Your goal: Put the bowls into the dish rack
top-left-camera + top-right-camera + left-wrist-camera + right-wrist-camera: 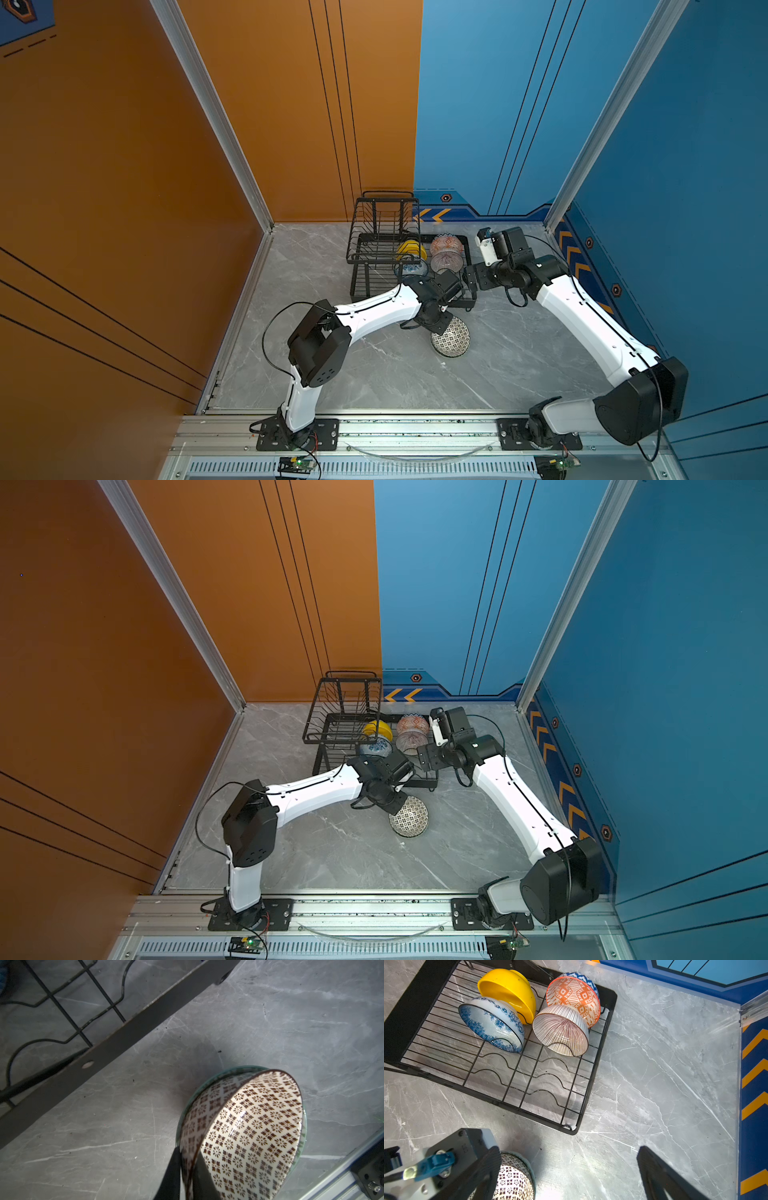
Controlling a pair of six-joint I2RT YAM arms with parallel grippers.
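Note:
The black-white geometric bowl [451,343] [249,1126] is tilted up out of a pale green bowl [207,1079] on the table, in front of the dish rack [374,232]. My left gripper [188,1157] [436,323] is shut on its left rim, one finger inside and one outside. Four bowls lean in the rack's base tray [396,1022]: yellow [508,991], orange-white [575,995], blue-white floral [492,1022] and pink lined [560,1030]. My right gripper [569,1157] [469,289] hangs open over the table by the rack's front right corner, holding nothing.
The rack's raised upper basket [345,704] sits at its left end. The front slots [529,1084] of the base tray hold nothing. The rack's front bar [124,1036] lies close beside the held bowl. Blue wall [753,1084] bounds the right.

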